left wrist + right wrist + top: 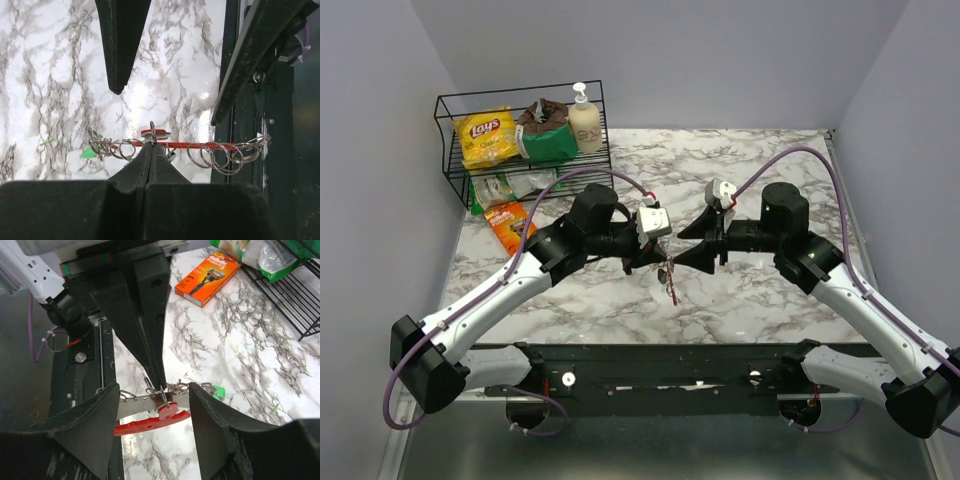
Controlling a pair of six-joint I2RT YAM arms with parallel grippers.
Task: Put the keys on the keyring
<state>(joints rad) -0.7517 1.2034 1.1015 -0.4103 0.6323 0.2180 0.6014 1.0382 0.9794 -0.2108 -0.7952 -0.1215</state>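
Observation:
The keyring [200, 146] is a thin red curved strip with a silvery bar and several metal rings strung along it. My left gripper [151, 144] is shut on a small ring at its middle and holds it above the marble. A red-headed key [170, 410] hangs right at that pinch. A green-headed key [218, 392] hangs at one end. No yellow key shows. My right gripper [155, 415] is open, its two fingers either side of the keyring [145, 424] without touching it. In the top view the keyring [668, 280] dangles between the left gripper [655, 262] and the right gripper [703, 242].
A black wire rack [450, 150] at the back left holds a chips bag [485, 135], a green packet and a soap bottle [584, 120]. An orange razor pack [510, 225] lies on the marble in front of it. The black base rail [660, 365] runs along the near edge.

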